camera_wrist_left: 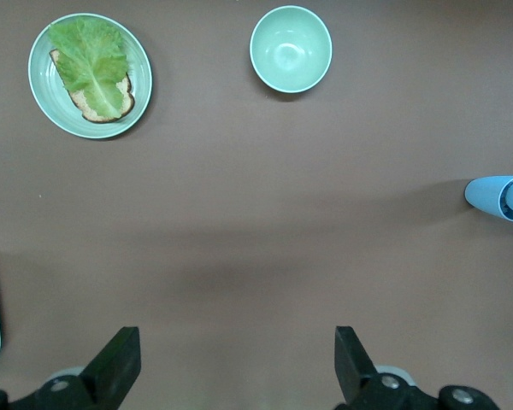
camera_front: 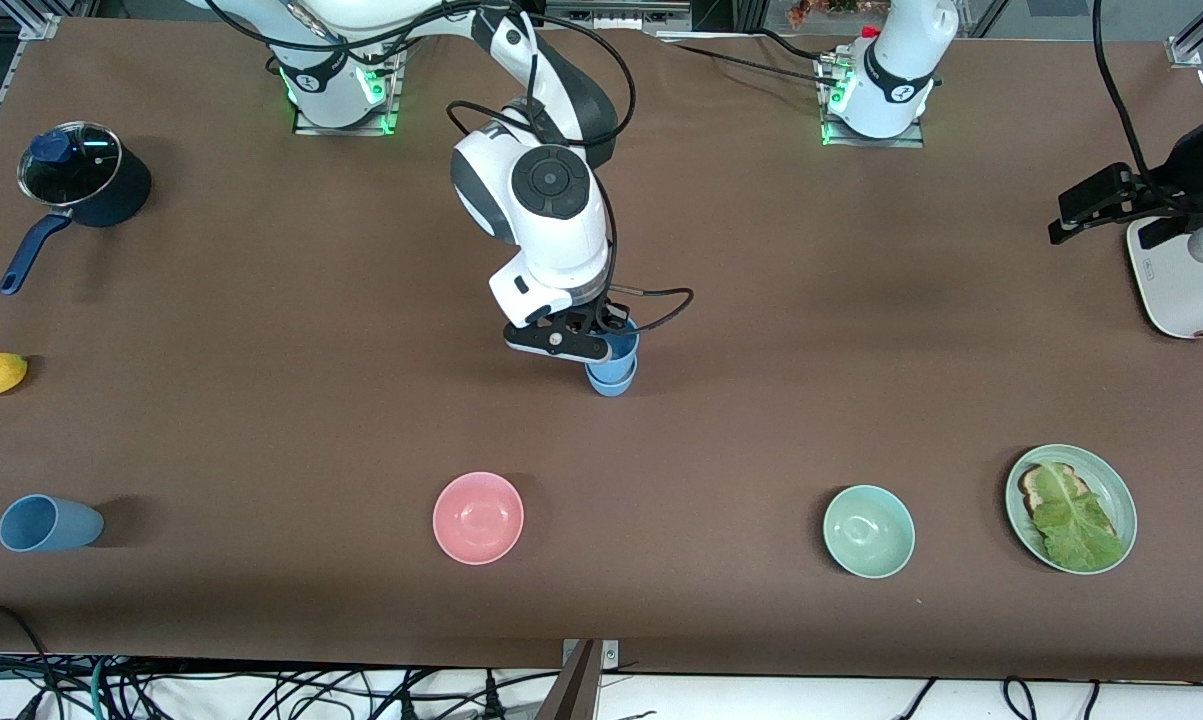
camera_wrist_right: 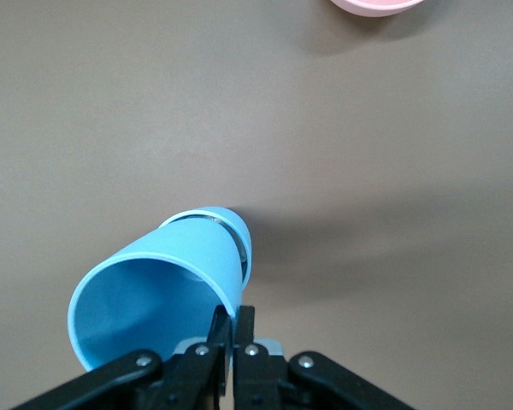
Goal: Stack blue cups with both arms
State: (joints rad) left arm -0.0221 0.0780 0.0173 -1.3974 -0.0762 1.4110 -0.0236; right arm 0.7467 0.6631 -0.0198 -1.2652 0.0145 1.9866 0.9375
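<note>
My right gripper (camera_front: 601,345), mid-frame, pinches the upper blue cup's (camera_front: 621,345) rim, seated upright in the lower cup (camera_front: 611,380) (left gripper (camera_wrist_left: 235,367) gapes, waiting).

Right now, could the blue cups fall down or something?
Maybe. The right gripper pinches only the rim of the top blue cup, which sits in the lower cup; letting go crookedly could topple both. The third blue cup lies on its side near the table's edge and could roll when grabbed. The left gripper waits open.
</note>
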